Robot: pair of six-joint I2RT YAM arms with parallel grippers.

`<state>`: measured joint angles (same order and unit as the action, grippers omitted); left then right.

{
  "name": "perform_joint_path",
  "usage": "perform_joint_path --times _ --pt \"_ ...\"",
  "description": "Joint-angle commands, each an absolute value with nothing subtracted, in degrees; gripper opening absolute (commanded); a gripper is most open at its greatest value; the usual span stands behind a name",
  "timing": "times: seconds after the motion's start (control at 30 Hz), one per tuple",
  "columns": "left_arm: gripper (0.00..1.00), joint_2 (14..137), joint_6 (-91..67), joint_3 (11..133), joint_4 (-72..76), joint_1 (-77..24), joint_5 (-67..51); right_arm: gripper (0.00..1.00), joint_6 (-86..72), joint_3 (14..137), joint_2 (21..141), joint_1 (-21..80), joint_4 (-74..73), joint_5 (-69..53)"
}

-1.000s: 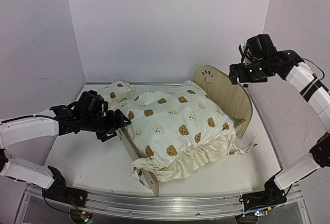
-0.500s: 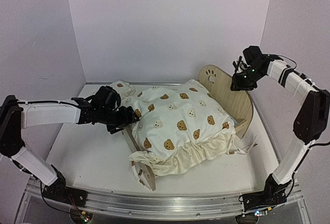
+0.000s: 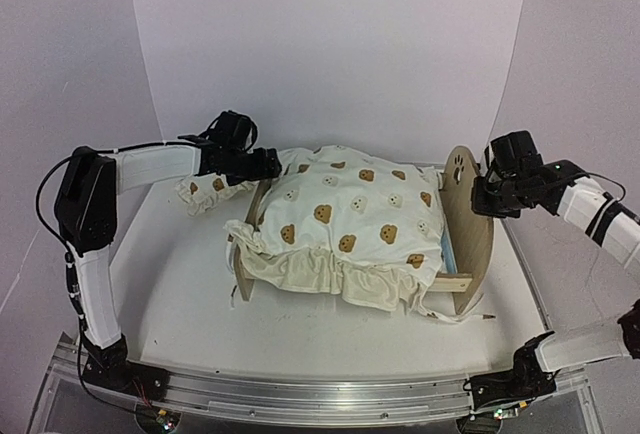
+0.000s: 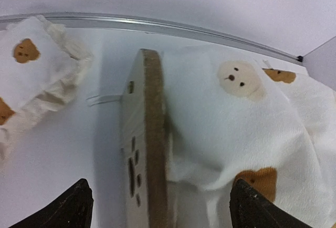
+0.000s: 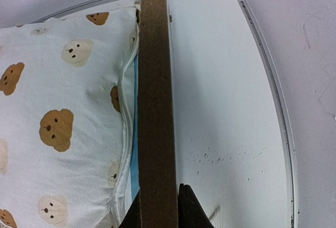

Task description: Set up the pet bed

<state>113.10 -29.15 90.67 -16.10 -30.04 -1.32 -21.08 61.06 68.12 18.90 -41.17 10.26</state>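
In the middle of the white desk [image 3: 180, 294] stands the light plywood pet bed [image 3: 466, 229] with paw-print end boards, under a cream bear-print ruffled cushion [image 3: 345, 219]. The right end effector [image 3: 487, 199] is clamped on its right board. Farther back, the left end effector [image 3: 262, 166] straddles the left board, fingers apart. A one-sided pull could skew or tip the frame, or shed the cushion.

We're in a robot lab test cell, not a home. White table [image 3: 170, 294] boxed in by blank plain walls [image 3: 330, 44], aluminium rail [image 3: 320, 392] along the near edge, left arm [image 3: 150, 164] and right arm [image 3: 600, 224] mounted there. We read the pet bed [image 3: 468, 224] as a staged prop.
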Motion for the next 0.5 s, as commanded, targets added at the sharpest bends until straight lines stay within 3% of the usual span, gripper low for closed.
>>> perform_joint_path --times 0.0,0.17,0.3,0.37,0.47 --pt "0.93 104.26 -17.52 89.92 -22.91 -28.04 13.72 0.00 -41.85 61.24 70.87 25.37 -28.77 9.85" --pt "0.96 89.94 -16.14 83.08 -28.45 -26.19 16.90 0.00 -46.41 64.38 75.92 29.35 -24.53 15.65" --pt "0.93 79.34 -21.30 78.40 -28.62 -26.62 -1.68 0.01 -46.65 67.70 80.25 32.23 -23.81 14.93" --pt "0.92 75.58 -23.58 75.13 -24.97 -29.84 -9.53 0.09 -45.72 68.39 81.02 32.97 -23.49 13.48" --pt "0.90 72.50 -26.52 71.11 -19.00 -38.81 -10.69 0.36 -38.29 69.16 79.86 33.05 -22.99 8.98"
